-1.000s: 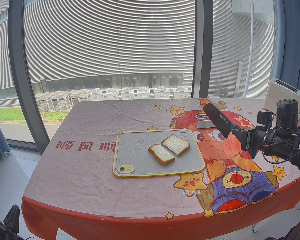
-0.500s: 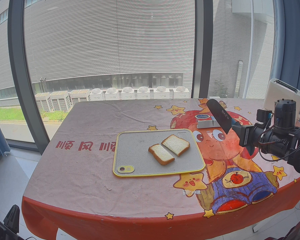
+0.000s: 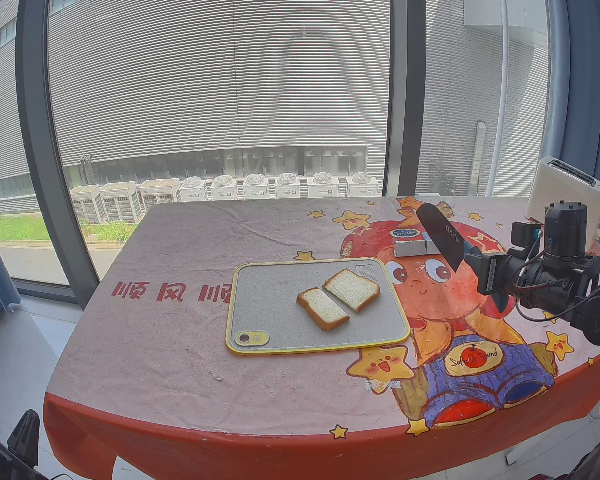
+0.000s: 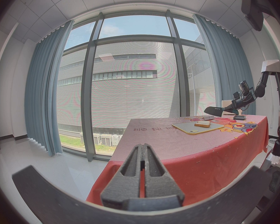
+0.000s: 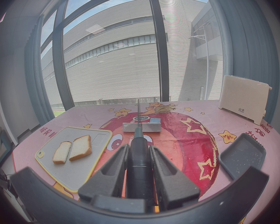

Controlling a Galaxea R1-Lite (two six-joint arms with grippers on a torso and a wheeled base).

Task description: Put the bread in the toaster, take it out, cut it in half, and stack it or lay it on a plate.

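Cutting board (image 3: 273, 305) carries both bread halves (image 3: 322, 308), cut faces just beside each other, on its right part. Dark tray (image 5: 242, 154) sits well right of the board; toaster (image 3: 567, 191) stands farther right and beyond it, slot contents can't tell. Right gripper (image 3: 479, 265) is above the table right of the board, jaws pinching the knife (image 3: 440, 233) by its handle, blade angled up over the grey knife block (image 3: 410, 243) past the board's far-right corner. Left gripper (image 4: 142, 151) is well left of the board, off the table, jaws pressed together. Cartoon tablecloth (image 3: 180, 368) is under the board, with a tall window (image 3: 213, 68) behind.
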